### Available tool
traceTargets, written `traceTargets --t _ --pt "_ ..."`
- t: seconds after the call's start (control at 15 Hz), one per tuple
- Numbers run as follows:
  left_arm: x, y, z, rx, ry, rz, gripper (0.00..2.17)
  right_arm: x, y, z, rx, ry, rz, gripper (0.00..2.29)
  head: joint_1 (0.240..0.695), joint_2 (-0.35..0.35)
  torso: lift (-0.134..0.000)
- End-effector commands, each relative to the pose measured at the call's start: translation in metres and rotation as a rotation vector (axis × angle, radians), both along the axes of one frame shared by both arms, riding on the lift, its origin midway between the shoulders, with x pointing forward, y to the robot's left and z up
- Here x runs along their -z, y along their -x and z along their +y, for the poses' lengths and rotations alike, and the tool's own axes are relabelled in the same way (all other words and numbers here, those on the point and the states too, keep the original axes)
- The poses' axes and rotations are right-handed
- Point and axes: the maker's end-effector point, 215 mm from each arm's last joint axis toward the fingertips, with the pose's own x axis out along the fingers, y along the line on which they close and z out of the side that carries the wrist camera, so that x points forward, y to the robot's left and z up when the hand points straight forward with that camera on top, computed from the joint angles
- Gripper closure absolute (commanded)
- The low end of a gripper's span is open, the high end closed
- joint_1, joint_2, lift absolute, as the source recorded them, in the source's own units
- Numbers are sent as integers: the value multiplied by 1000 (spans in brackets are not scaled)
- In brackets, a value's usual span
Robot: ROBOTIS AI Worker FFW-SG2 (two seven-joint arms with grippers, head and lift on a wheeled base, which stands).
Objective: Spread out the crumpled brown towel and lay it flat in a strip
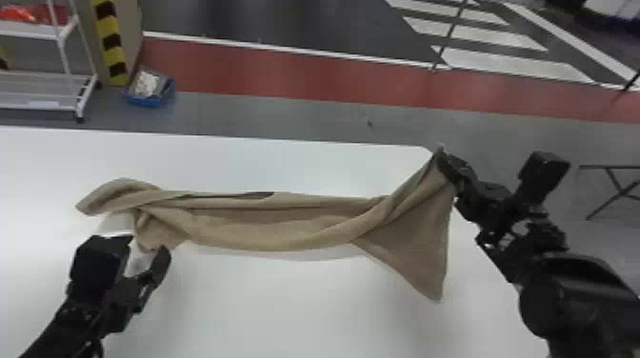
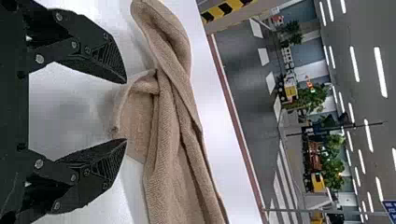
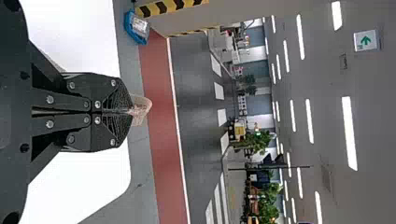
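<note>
A brown towel [image 1: 285, 223] is stretched from left to right over a white desk [image 1: 238, 309], bunched into a long, rope-like band with folds running along it. Its left end is twisted into a rounded loop, and just nearer than that loop a short flap [image 1: 155, 235] is turned toward the desk's near side. Toward the right the band is fanned out into a broad triangle, whose lower point hangs toward the near side; whether that point touches the desk cannot be told.

The right fingers [image 1: 455, 169] are seen at the desk's far right corner, closed on the towel's upper right corner, which is pulled up into a peak. In the right wrist view, the right fingers [image 3: 116, 126] are pressed together, with a small tuft of cloth pinched at their tips and poking out beyond them.

The left fingers [image 1: 160, 266] are placed on the near side of the towel's left end, spread wide apart and with nothing gripped. In the left wrist view, the flap's edge is seen right at the mouth of the gap between the left fingers [image 2: 100, 165], while the towel's main folds lie beyond the fingertips. Past the desk's far edge, a blue bin [image 1: 147, 100] is seen on the floor beside a striped pillar [image 1: 110, 43].
</note>
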Motion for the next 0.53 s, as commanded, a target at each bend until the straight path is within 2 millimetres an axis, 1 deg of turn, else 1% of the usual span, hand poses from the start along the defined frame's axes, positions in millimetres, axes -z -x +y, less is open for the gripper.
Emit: traceTargets --t 0.0,0.13,0.33,0.47 --pt "0 0 -2 1 5 0 616 0 0 -1 0 0 0 1420 695 -272 -124" --pt "0 1 -3 5 3 1 977 -1 1 -2 4 0 -3 1420 695 -274 -124" --pt "0 0 -1 6 -23 -7 994 -4 2 -3 3 -4 -12 1420 695 -278 -124" --pt "10 5 2 8 -44 28 998 -5 3 -5 4 -5 -14 1420 695 -277 -124"
